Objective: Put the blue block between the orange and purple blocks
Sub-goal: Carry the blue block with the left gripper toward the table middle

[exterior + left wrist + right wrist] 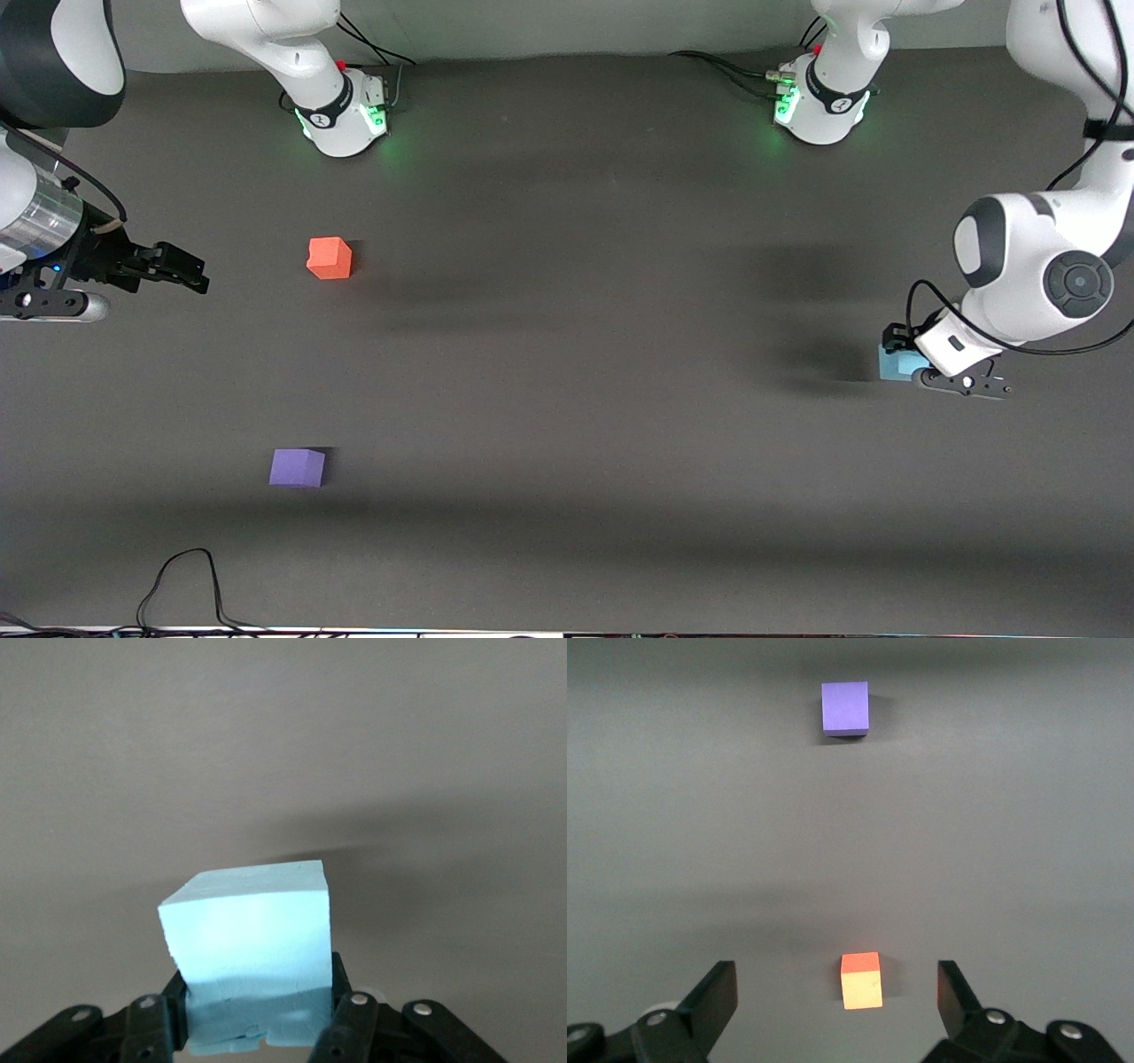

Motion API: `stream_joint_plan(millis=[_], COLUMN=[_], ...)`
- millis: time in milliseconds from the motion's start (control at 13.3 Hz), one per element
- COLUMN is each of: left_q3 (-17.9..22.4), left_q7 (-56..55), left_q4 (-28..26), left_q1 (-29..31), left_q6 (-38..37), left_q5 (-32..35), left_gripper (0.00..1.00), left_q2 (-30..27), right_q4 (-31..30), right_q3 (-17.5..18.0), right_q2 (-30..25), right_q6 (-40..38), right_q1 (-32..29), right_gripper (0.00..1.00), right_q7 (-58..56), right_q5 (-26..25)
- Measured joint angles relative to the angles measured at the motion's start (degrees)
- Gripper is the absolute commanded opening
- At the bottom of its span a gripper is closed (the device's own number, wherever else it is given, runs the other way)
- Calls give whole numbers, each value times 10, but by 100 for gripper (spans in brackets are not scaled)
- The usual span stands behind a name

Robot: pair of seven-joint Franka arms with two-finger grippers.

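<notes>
I see bare table (567,354) between the orange block (330,258) and the purple block (298,467); they sit well apart, nothing standing in that gap.

Blue block (248,943): matt, foam-like, its lower edge rough and crumbled. Orange block (330,258) and purple block (298,467): matt, smooth-faced. Table (576,399): dark grey, matt covering. Arm (1036,257) shells: glossy white plastic. Left gripper (257,1014) fingers (350,1019): black matt plastic with bright metal screws.
</notes>
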Motion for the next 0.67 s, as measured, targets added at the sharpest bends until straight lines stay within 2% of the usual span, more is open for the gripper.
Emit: stream_joint_plan(millis=[150,375,675], left_q3=[-34,-82,-93], left_q7=[-108,-289,-480], left_q4=[26,44,100], left_q1=[-45,-141,-301], left_q6=[-46,-44,2], left_q5=[-1,-1,11], left_gripper=[40,40,40], left_q2=[-19,-11,59], right_q4=[0,0,0], right_q3=[0,-1,-1], right_q2=[0,0,0], right_q6=[0,0,0], right_q1=[0,0,0], right_gripper=[100,100,100], right_q7=[0,0,0], right_q5=[0,0,0])
